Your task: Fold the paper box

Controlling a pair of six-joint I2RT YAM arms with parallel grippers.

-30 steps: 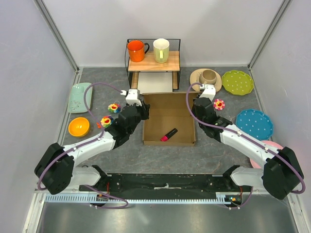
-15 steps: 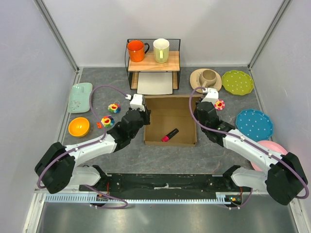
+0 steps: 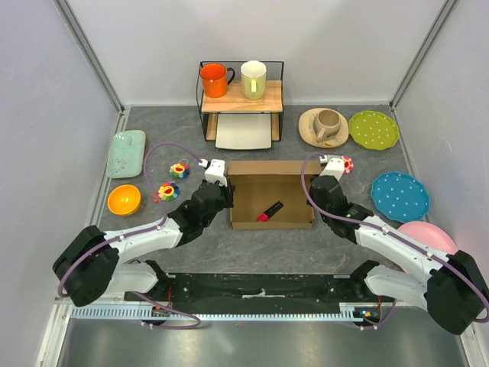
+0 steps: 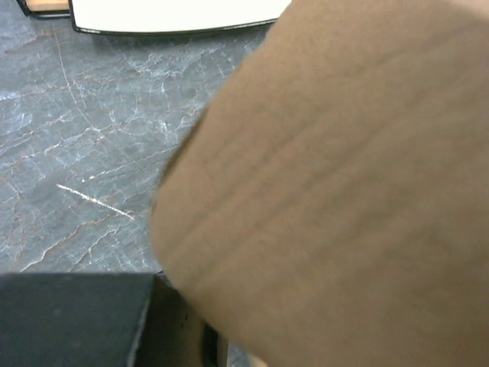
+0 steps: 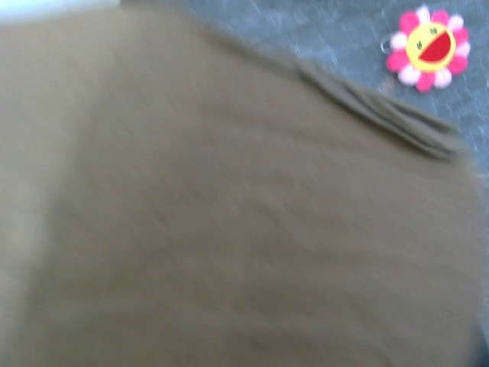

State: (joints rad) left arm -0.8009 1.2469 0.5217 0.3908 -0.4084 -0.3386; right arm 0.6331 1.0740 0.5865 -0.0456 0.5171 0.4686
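Note:
The paper box (image 3: 260, 195) is brown cardboard lying in the middle of the table, open side up, with a pink marker (image 3: 267, 212) inside. Its far flap (image 3: 267, 167) stands raised. My left gripper (image 3: 226, 189) is at the box's left wall; in the left wrist view a rounded cardboard flap (image 4: 344, 199) passes beside one dark finger (image 4: 76, 321) and hides the other. The gripper looks shut on it. My right gripper (image 3: 315, 186) is at the right wall. Blurred cardboard (image 5: 229, 214) fills the right wrist view and hides its fingers.
A wire rack (image 3: 241, 95) with an orange mug (image 3: 215, 79) and a cream mug (image 3: 254, 79) stands behind, a white tray (image 3: 244, 131) under it. Plates (image 3: 400, 195), a cup on a tan plate (image 3: 324, 126), an orange bowl (image 3: 124, 199) and flower toys (image 3: 179, 170) ring the box.
Both grippers have drawn back toward the near edge along the box's side walls. The box's far flap has lifted, so the box looks shorter from above.

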